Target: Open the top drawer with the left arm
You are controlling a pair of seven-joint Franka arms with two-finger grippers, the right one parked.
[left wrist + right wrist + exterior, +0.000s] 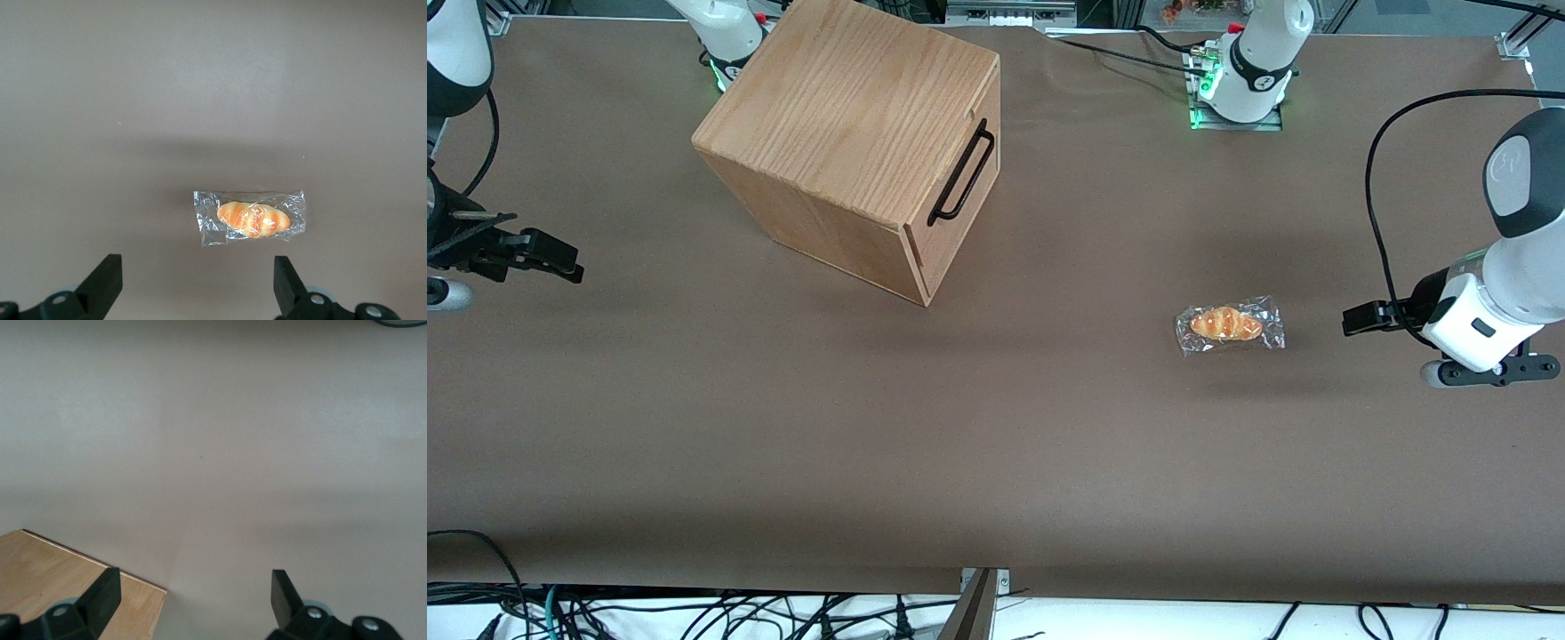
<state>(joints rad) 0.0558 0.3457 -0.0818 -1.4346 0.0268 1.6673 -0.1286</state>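
The light oak box (854,133) stands shut toward the parked arm's end of the table. Its top drawer (976,180) is closed flush, with the long black bar handle (963,173) across the front. My left arm (1516,258) hovers at the working arm's end of the table, well away from the box. Its gripper (1362,318) (197,267) is open, with only bare table between the fingers. The fingertips (110,267) point down at the table.
A wrapped bread roll (1229,324) (252,219) lies on the brown table cover (996,444), between the gripper and the box and close to the gripper. A corner of the box top (67,587) shows in the right wrist view.
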